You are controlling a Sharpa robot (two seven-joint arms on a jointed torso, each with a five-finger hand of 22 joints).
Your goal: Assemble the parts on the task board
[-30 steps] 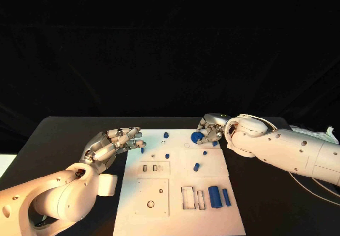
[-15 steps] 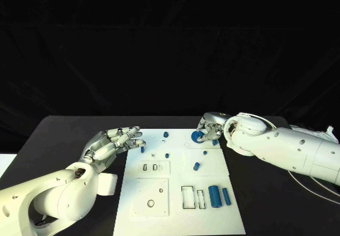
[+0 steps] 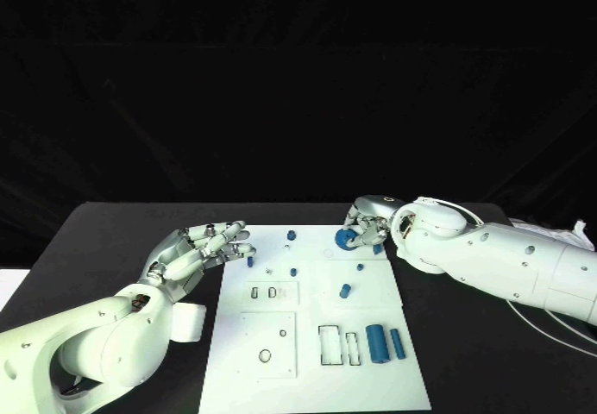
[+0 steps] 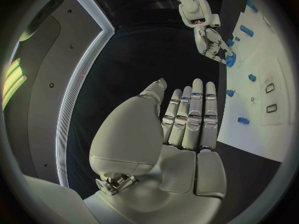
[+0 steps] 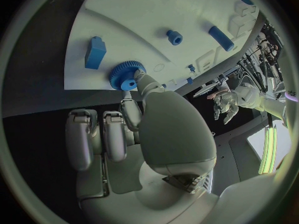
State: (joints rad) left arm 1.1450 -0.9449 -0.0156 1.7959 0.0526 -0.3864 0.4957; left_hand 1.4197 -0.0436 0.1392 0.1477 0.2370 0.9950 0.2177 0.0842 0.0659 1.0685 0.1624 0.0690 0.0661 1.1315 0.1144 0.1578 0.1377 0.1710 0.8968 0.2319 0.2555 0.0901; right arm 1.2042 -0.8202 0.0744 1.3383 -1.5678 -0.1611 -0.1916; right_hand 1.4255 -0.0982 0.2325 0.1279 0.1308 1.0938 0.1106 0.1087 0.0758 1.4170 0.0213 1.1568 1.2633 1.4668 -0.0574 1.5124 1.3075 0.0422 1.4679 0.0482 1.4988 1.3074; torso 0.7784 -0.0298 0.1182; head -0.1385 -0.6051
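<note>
- At the far right corner of the task board [image 3: 311, 345], the right hand [image 3: 365, 226] bends down with its fingers curled round a blue gear [image 5: 126, 75].
- It pinches the gear between its fingertips [image 5: 138, 78], and the gear's toothed edge is just over the white board.
- Its other fingers are folded back, away from the gear.
- Just past the fingertips stands a blue block [image 5: 94, 52], and a small blue ring [image 5: 174, 37] sits a bit farther on.
- Beside the board's left edge, the left hand [image 3: 199, 253] is held up with its palm open and its fingers straight, side by side. It holds nothing.
- Near those fingertips [image 4: 197, 84] a few small blue pegs [image 3: 292, 235] stand on the board.
- Two blue cylinders [image 3: 376, 343] lie side by side near the board's near right corner, well apart from both hands.
- Between the two hands there are slots and holes [image 3: 329, 346] in the board.
- A black table [image 3: 100, 250] is under the board.
</note>
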